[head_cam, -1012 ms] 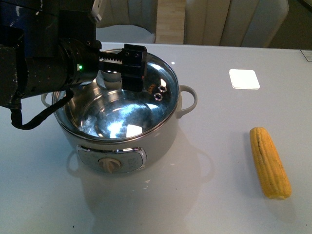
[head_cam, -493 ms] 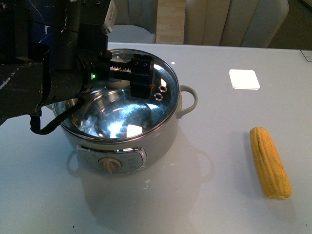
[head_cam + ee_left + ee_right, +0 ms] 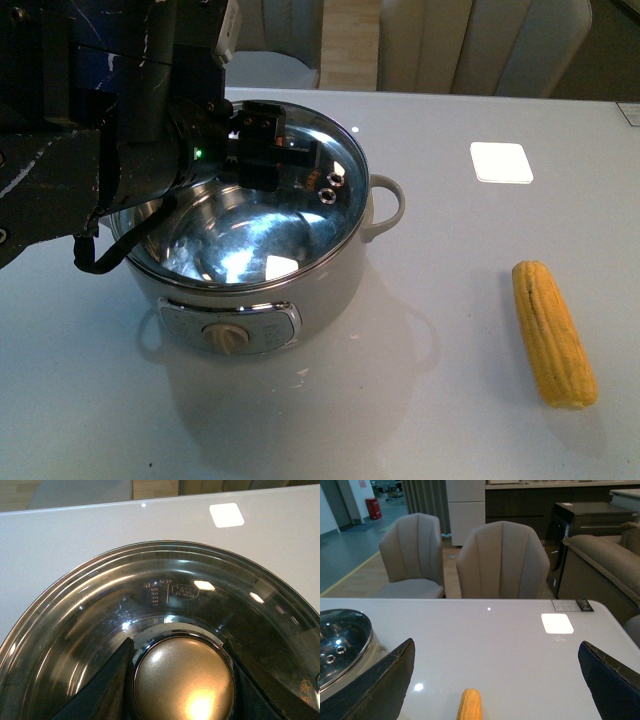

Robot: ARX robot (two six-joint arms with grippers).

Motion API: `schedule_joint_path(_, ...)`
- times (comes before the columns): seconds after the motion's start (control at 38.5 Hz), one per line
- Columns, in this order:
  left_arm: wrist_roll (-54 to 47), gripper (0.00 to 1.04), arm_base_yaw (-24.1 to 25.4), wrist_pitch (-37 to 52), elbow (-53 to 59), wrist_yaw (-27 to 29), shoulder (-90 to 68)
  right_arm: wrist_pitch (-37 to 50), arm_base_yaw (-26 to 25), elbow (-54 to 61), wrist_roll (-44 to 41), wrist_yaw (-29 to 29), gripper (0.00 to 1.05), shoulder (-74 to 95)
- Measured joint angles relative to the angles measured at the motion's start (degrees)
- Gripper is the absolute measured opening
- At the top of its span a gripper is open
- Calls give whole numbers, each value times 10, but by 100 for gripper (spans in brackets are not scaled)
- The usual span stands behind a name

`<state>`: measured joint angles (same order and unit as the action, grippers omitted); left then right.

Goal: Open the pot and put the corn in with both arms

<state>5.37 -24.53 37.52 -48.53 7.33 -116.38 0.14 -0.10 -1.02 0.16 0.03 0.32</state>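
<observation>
The cream-white pot (image 3: pixel 330 285) stands left of centre on the table, and the glass lid (image 3: pixel 300 215) still covers its steel bowl. My left gripper (image 3: pixel 262 150) reaches over the lid from the left. In the left wrist view its dark fingers (image 3: pixel 107 680) press both sides of the lid's golden knob (image 3: pixel 182 680), shut on it. The corn (image 3: pixel 553 333) lies on the table to the right, lengthwise, apart from the pot. In the right wrist view my right gripper (image 3: pixel 495 680) is open above the table, with the corn's tip (image 3: pixel 470 705) between its wide-spread fingers (image 3: pixel 385 680).
The pot's beige dial (image 3: pixel 228 338) faces me, and a loop handle (image 3: pixel 388 205) sticks out to the right. A white square patch (image 3: pixel 500 161) lies on the glossy table (image 3: pixel 450 420) behind the corn. Padded chairs (image 3: pixel 502 560) stand beyond the far edge.
My left gripper has closed around the knob, which the front view no longer shows. Lid, pot and corn stay put.
</observation>
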Motion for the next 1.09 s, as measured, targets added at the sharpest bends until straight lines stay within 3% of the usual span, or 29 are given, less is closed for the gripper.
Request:
schedule_joint_path(0.39, -6, 45, 3, -11, -2, 2, 5, 0, 0, 0, 0, 0, 96, 0)
schedule_joint_path(0.86, -33, 45, 19, -90, -36, 21, 106, 0, 0, 0, 0, 0, 96, 0)
schedule_joint_path(1.09, -45, 45, 70, -95, 2, 16, 192, 0, 0, 0, 0, 0, 96, 0)
